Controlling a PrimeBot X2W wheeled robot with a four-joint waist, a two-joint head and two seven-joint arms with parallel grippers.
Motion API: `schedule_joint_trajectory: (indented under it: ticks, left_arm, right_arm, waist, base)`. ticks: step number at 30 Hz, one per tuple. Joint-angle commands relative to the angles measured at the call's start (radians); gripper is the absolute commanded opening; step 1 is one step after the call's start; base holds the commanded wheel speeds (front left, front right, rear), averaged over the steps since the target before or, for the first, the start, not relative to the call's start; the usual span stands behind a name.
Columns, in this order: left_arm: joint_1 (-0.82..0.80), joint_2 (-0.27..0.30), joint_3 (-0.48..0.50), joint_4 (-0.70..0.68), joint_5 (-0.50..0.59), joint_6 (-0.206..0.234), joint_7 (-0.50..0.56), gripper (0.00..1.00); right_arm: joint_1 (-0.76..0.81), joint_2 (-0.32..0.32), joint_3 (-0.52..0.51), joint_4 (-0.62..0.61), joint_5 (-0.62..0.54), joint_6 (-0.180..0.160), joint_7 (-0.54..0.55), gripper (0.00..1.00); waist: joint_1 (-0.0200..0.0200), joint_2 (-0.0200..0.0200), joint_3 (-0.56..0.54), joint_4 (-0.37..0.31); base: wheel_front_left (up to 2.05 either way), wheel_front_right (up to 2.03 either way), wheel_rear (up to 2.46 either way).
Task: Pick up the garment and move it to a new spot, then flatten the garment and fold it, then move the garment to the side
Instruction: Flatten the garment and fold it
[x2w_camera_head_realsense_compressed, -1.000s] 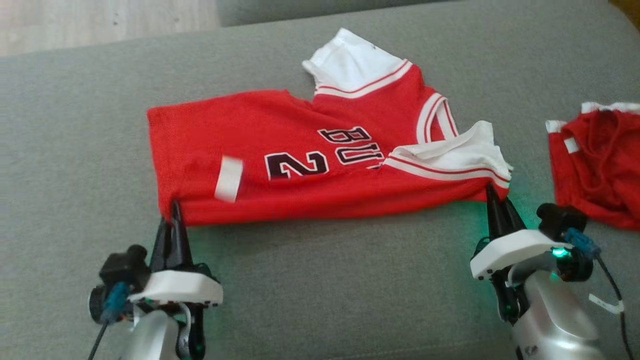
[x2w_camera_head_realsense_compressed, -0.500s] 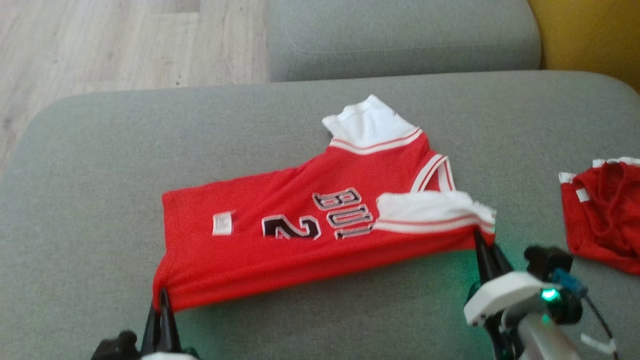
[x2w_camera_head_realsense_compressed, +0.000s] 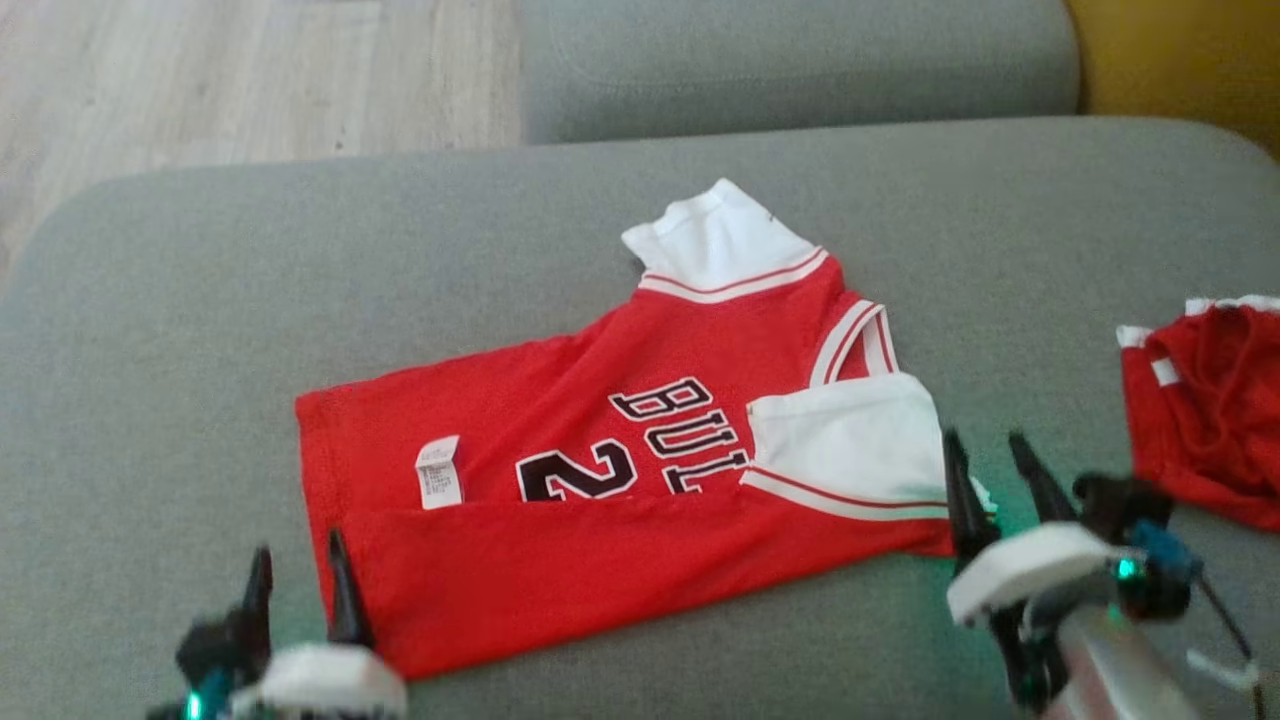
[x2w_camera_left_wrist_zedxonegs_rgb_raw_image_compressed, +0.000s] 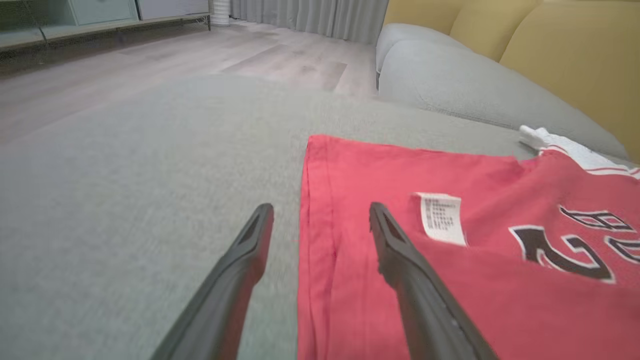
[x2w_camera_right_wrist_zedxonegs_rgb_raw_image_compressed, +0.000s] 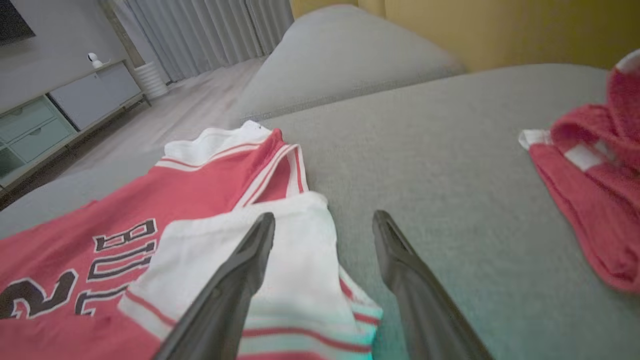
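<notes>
two grippers, jaws apart, held nothing: left gripper (x2w_camera_head_realsense_compressed: 298, 548) by jersey (x2w_camera_head_realsense_compressed: 600, 540) hem corner, right gripper (x2w_camera_head_realsense_compressed: 984, 440) by jersey's white sleeve (x2w_camera_head_realsense_compressed: 850, 450). near flap lay folded over; next grasps likely needed level, matched corners.

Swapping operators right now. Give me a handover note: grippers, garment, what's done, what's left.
Both empty: left gripper open over the hem edge, right gripper open over the white sleeve.
The jersey lies flat on the grey cushion, its near long edge folded over the body.
Done: flattened, one fold.
Left: probably more folds, then move it aside.
A second red garment sits to the right.
</notes>
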Motion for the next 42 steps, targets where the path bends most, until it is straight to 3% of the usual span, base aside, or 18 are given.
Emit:
schedule_joint_trajectory:
  ticks: [1, 6, 14, 19, 26, 27, 28, 29, 30, 31, 36, 42]
  left_arm:
    - [-0.099, 0.013, 0.039, 0.008, 0.016, -0.010, -0.005, 1.00]
    - [-0.300, 0.067, 0.041, 0.186, 0.043, -0.046, -0.004, 1.00]
    - [-0.534, 0.189, 0.002, 0.403, 0.074, -0.108, 0.118, 1.00]
    - [-0.594, 0.219, -0.015, 0.467, 0.055, -0.157, 0.164, 1.00]
    - [-0.630, 0.225, -0.056, 0.516, 0.035, -0.182, 0.178, 0.98]
    - [-0.635, 0.224, -0.061, 0.518, 0.034, -0.183, 0.170, 0.80]
    - [-0.639, 0.222, -0.067, 0.521, 0.033, -0.184, 0.162, 0.36]
    - [-0.639, 0.222, -0.067, 0.521, 0.033, -0.184, 0.162, 0.36]
    - [-0.645, 0.219, -0.073, 0.524, 0.032, -0.185, 0.155, 0.07]
    - [-0.651, 0.215, -0.081, 0.526, 0.030, -0.185, 0.150, 0.00]
    - [-0.695, 0.184, -0.130, 0.506, 0.028, -0.187, 0.086, 0.00]
    - [-0.739, 0.113, -0.216, 0.421, 0.013, -0.188, 0.013, 0.00]
  right_arm:
    - [-0.069, -0.018, 0.022, -0.043, -0.009, 0.007, -0.011, 1.00]
    - [-0.146, -0.024, 0.051, -0.075, -0.020, 0.007, 0.004, 1.00]
    - [-0.229, -0.034, 0.112, -0.113, 0.002, 0.007, 0.014, 1.00]
    - [-0.260, -0.043, 0.135, -0.123, 0.021, 0.007, 0.014, 1.00]
    - [-0.324, -0.066, 0.168, -0.126, 0.036, 0.007, 0.027, 1.00]
    - [-0.336, -0.071, 0.173, -0.125, 0.037, 0.007, 0.034, 1.00]
    - [-0.349, -0.075, 0.178, -0.122, 0.040, 0.007, 0.042, 1.00]
    - [-0.349, -0.075, 0.178, -0.122, 0.040, 0.007, 0.042, 1.00]
    - [-0.364, -0.082, 0.185, -0.118, 0.041, 0.007, 0.055, 1.00]
    - [-0.382, -0.090, 0.192, -0.113, 0.041, 0.007, 0.069, 1.00]
    - [-0.495, -0.130, 0.211, -0.064, 0.060, 0.007, 0.161, 1.00]
    - [-0.667, -0.191, 0.230, 0.045, 0.061, 0.007, 0.311, 1.00]
  waist:
    - [0.0001, -0.0001, 0.033, -0.008]
    - [0.0001, -0.0001, 0.105, -0.026]
    - [0.0001, -0.0001, 0.179, -0.047]
    - [0.0001, -0.0001, 0.205, -0.050]
    - [0.0001, -0.0001, 0.232, -0.038]
    - [0.0001, -0.0001, 0.236, -0.033]
    - [0.0001, -0.0001, 0.239, -0.029]
    - [0.0001, -0.0001, 0.239, -0.029]
    - [0.0001, -0.0001, 0.242, -0.023]
    - [0.0001, -0.0001, 0.248, -0.016]
    - [0.0001, -0.0001, 0.279, 0.038]
    - [0.0001, -0.0001, 0.331, 0.162]
  base:
    - [0.00, 0.00, 0.00]
    - [0.00, 0.00, 0.00]
    - [0.00, 0.00, 0.00]
    - [0.00, 0.00, 0.00]
    - [0.00, 0.00, 0.00]
    - [0.00, 0.00, 0.00]
    - [0.00, 0.00, 0.00]
    - [0.00, 0.00, 0.00]
    - [0.00, 0.00, 0.00]
    - [0.00, 0.00, 0.00]
    - [0.00, 0.00, 0.00]
    - [0.00, 0.00, 0.00]
